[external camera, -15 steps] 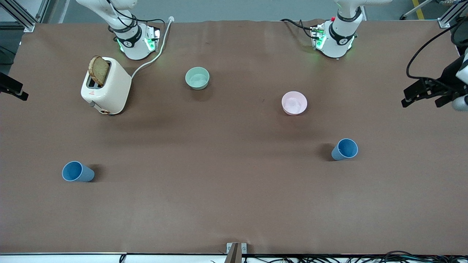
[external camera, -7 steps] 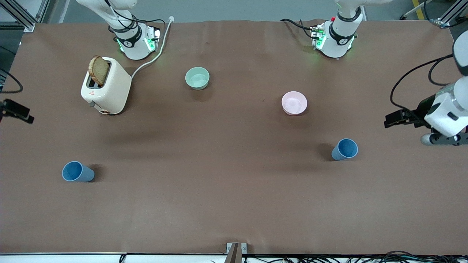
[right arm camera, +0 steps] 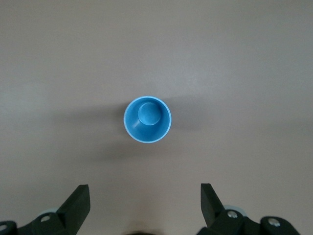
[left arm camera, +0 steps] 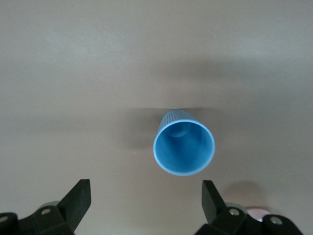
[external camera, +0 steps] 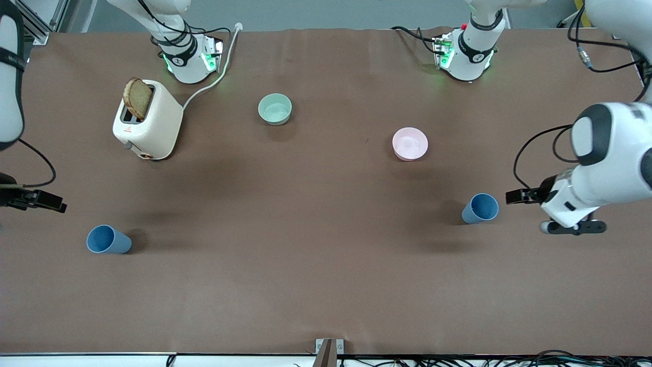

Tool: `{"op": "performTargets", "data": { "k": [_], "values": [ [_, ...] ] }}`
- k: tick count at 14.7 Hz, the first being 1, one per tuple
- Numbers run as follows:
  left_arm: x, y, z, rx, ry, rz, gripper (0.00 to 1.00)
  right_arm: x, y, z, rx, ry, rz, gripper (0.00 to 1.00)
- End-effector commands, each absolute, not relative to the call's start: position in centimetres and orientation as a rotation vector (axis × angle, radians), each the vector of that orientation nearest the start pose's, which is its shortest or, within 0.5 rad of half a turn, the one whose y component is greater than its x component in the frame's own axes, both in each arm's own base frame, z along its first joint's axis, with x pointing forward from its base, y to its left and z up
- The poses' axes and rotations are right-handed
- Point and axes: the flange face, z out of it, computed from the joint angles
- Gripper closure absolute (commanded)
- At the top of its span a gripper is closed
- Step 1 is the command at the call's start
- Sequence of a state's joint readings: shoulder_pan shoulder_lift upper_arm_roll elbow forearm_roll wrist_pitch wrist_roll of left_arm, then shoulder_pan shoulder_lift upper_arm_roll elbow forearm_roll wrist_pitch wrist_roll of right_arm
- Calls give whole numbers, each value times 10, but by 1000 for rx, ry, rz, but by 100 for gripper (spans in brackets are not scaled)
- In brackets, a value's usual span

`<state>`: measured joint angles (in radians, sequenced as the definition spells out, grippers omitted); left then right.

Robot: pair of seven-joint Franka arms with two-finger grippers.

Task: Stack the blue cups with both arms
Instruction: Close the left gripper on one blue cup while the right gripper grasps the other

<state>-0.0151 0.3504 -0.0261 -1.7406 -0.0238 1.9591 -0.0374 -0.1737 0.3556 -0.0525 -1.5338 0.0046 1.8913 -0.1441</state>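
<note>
Two blue cups stand upright on the brown surface (external camera: 326, 285), mouths up, well apart from each other. One cup (external camera: 480, 208) sits at the middle right of the front view, toward the left arm's end of the surface. The other cup (external camera: 108, 239) sits at the lower left of that view, toward the right arm's end, and lies nearer to the front camera than the first.

The left claw (external camera: 519, 196) hangs at the right of the front view, just beside the first cup and apart from it. In the left wrist view its two black fingers (left arm camera: 78, 198) are spread wide, released, with that cup (left arm camera: 184, 147) seen between them and nothing gripped.

The right claw (external camera: 43, 200) hangs at the left edge of the front view, over the surface near the second cup. In the right wrist view its fingers (right arm camera: 78, 200) are likewise spread wide, released, and the cup (right arm camera: 147, 119) shows from straight above, its round bottom visible inside.

Higher in the front view stand a cream toaster (external camera: 150, 122) with a slice of brown bread (external camera: 137, 98) sticking out, a green bowl (external camera: 275, 109) and a pink bowl (external camera: 410, 143).
</note>
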Motion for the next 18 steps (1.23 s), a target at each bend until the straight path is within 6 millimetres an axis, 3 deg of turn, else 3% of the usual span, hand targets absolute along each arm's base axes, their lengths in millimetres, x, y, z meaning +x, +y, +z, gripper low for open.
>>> {"op": "performTargets", "data": {
  "k": [1,6,14,15,16,18],
  "values": [
    [616,-31,338,-3152,30,132,0,660,-154,413,-3136,130,25,0],
    [626,-28,294,-3156,18,112,0,673,-166,352,-3139,120,26,0],
    [622,-29,256,-3150,20,214,3,684,-180,288,-3149,77,-27,0],
    [622,-29,256,-3150,22,218,9,685,-180,286,-3147,80,-33,0],
    [622,-32,257,-3150,29,219,32,686,-179,279,-3128,95,-35,0],
    [621,-38,260,-3148,25,224,59,686,-179,266,-3109,121,-43,0]
  ]
}}
